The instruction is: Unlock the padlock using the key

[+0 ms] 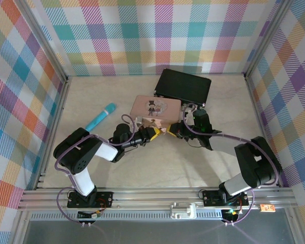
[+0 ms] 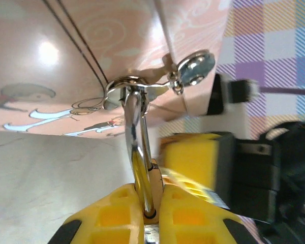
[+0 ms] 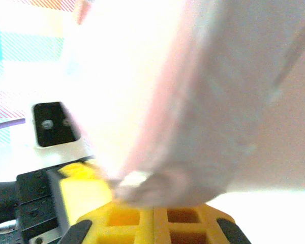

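The padlock [image 2: 134, 129] hangs by its silver shackle from the clasp on the front of the pink tin [image 1: 155, 108]. Its brass body sits pinched between the yellow fingers of my left gripper [image 2: 148, 197], which is shut on it. In the top view my left gripper [image 1: 153, 133] and my right gripper [image 1: 172, 131] meet tip to tip at the tin's near edge. In the right wrist view my right gripper [image 3: 160, 212] has its fingers pressed together under the blurred pink tin [image 3: 218, 101]. The key is hidden. The right gripper's yellow finger [image 2: 195, 160] shows just right of the padlock.
A black case [image 1: 184, 84] lies behind the tin at the back right. A blue pen-like stick [image 1: 100, 116] lies to the left of the tin. Checked walls close the table on three sides, and a metal rail [image 1: 157, 198] runs along the near edge.
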